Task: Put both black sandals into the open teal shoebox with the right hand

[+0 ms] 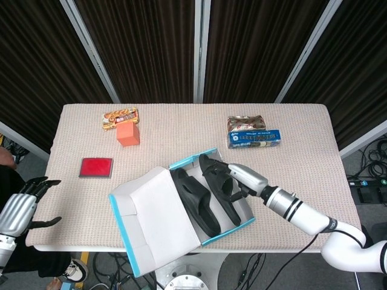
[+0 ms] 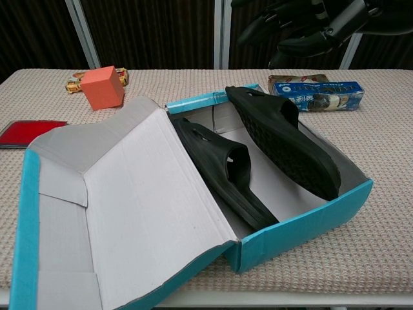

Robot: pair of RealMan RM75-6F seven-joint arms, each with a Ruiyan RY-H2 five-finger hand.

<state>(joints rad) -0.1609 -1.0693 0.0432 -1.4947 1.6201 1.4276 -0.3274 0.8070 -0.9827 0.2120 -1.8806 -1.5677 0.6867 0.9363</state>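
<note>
Both black sandals [image 2: 258, 155] lie inside the teal shoebox [image 2: 310, 223], my right hand [image 1: 239, 179] hovers above them with fingers apart and empty, and I judge them light, rubbery and bendable, best gripped across the strap.

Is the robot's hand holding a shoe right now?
No, the right hand hovers empty above the teal shoebox, and both black sandals lie inside it.
</note>
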